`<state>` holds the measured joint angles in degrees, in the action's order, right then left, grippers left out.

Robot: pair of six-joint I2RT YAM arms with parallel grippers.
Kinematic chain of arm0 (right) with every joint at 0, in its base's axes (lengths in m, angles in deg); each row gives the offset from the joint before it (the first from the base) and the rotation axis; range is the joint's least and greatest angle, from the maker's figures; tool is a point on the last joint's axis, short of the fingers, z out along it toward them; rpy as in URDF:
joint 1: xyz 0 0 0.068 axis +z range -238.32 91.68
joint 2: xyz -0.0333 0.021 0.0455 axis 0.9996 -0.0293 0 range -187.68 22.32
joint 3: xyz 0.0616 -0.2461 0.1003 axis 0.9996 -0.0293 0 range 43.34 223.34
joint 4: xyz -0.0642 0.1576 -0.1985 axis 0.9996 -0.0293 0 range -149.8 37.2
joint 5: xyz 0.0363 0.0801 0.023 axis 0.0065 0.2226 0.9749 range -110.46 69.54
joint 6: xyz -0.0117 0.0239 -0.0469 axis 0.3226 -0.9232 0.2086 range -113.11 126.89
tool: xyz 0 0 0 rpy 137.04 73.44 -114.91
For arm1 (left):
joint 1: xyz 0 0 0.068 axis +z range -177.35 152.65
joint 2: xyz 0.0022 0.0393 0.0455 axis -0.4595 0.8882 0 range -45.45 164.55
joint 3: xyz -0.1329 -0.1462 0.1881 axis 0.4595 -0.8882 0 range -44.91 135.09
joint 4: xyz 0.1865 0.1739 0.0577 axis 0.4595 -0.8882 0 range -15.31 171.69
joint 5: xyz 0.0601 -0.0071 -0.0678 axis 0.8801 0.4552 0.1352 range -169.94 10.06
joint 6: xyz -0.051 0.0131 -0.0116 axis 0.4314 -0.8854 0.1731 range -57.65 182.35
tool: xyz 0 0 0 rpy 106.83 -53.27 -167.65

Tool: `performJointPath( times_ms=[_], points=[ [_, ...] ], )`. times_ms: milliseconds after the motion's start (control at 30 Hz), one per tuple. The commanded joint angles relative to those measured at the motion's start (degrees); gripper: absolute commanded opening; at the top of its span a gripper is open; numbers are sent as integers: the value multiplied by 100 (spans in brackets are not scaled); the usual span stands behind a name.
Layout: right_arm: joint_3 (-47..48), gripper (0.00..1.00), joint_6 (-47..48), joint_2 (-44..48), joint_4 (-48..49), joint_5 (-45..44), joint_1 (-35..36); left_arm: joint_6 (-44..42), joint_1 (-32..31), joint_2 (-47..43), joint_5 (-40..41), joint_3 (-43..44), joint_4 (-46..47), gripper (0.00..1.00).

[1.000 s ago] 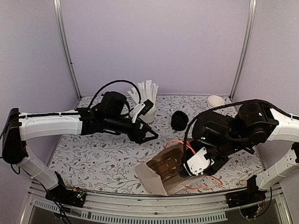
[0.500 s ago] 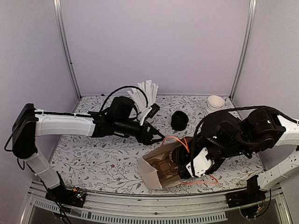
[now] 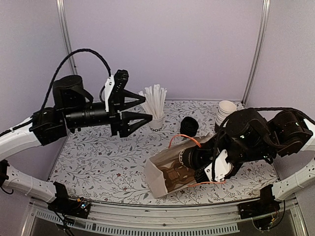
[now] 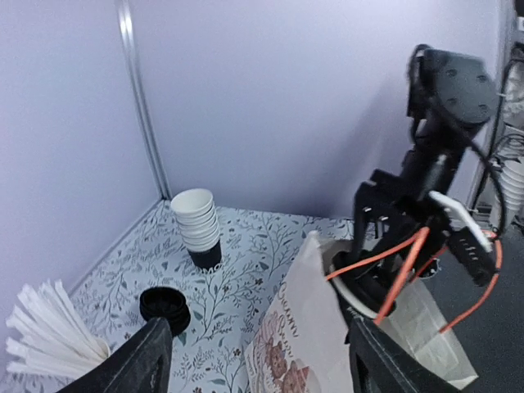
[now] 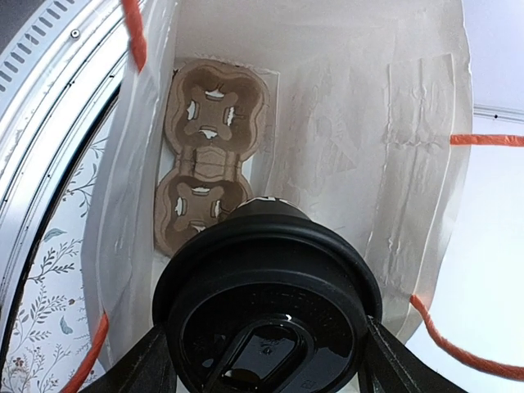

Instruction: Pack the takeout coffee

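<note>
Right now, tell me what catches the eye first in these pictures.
The right gripper holds the takeout coffee at the mouth of the white paper bag, which lies at the near middle of the table with a cardboard cup carrier at its far end. The left gripper hangs open and empty, high over the left side.

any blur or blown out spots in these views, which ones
Top external: even soft light, all sharp. Left wrist: the left tool's fingers sit dark and soft at the bottom edge, the paper bag smeared by motion. Right wrist: the takeout coffee lid looms close with a faint sheen, the cup carrier behind it sharp, the area beyond the bag's right wall washed out to white.
</note>
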<state>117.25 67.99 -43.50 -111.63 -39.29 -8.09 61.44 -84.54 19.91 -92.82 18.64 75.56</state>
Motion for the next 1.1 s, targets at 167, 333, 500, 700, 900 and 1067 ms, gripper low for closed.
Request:
performJointPath(
  times_ms=[167, 333, 500, 700, 900, 1067],
  points=[
    [105, 41, 37, -13, 49, -119, 42, -1756, -1675, 1050, 998, 1504, -1579, 76],
    [145, 41, 98, -61, 64, -138, 38, -1733, -1752, 1686, 1390, 2031, -1717, 68],
    [111, 41, 121, -71, 40, -106, 37, -1624, -1739, 1852, 1171, 2116, -1434, 36],
    [-338, 41, 359, 133, 58, -234, 172, -505, -1658, 1827, 936, 1657, -283, 0],
    [-910, 41, 1220, 521, 378, -444, 263, 344, -1655, 1993, 824, 1399, 397, 0],
    [-1111, 41, 1352, 613, 581, -440, 268, 618, -1690, 1909, 1, 963, 1246, 0]
  ],
)
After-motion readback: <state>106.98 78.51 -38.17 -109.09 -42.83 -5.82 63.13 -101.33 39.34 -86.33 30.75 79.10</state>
